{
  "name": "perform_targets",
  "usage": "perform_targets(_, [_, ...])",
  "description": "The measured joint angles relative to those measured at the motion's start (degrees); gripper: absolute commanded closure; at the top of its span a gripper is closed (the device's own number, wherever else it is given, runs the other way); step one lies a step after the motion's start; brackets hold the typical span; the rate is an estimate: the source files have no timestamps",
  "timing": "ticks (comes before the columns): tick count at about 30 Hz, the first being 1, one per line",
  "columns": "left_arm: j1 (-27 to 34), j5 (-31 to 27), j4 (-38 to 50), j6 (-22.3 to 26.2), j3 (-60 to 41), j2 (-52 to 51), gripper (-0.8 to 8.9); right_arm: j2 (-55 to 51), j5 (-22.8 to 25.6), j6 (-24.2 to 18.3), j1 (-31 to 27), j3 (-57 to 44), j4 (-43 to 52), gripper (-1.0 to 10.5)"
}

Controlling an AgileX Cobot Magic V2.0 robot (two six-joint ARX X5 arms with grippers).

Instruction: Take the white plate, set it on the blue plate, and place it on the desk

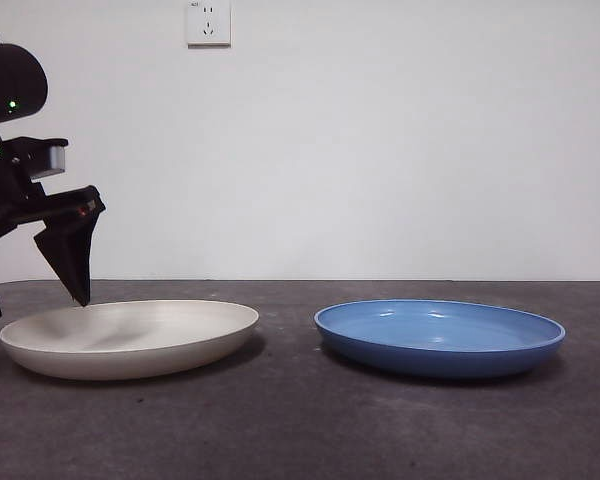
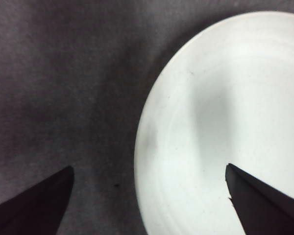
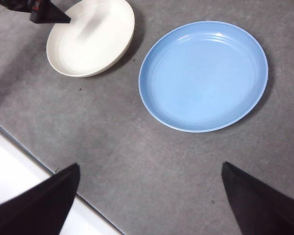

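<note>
At the frame's left, our left gripper (image 1: 35, 300) straddles the white plate (image 1: 130, 337) rim, jaws spread. We should lower squarely, then pinch. Our right gripper (image 3: 147, 196) waits, jaws apart.

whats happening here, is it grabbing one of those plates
Not grabbed yet. The left gripper hangs open over the rim of the white plate, one jaw above the inside of the plate and the other outside it, over the desk. The plate lies flat on the desk, apart from the blue plate beside it, which holds nothing. The right gripper is open and high above the desk, away from both plates.
</note>
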Motion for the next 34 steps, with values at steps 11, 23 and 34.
perform_targets(11, [0.0, 0.3, 0.0, 0.0, 0.1, 2.2, 4.19, 0.0, 0.1, 0.0, 0.0, 0.0, 0.0, 4.8])
perform_targets(23, [0.0, 0.3, -0.8, 0.0, 0.1, 2.2, 7.55, 0.0, 0.2, 0.0, 0.0, 0.0, 0.1, 4.8])
perform_targets(34, [0.0, 0.3, 0.2, -1.5, 0.1, 2.2, 8.05, 0.0, 0.2, 0.0, 0.0, 0.0, 0.1, 4.8])
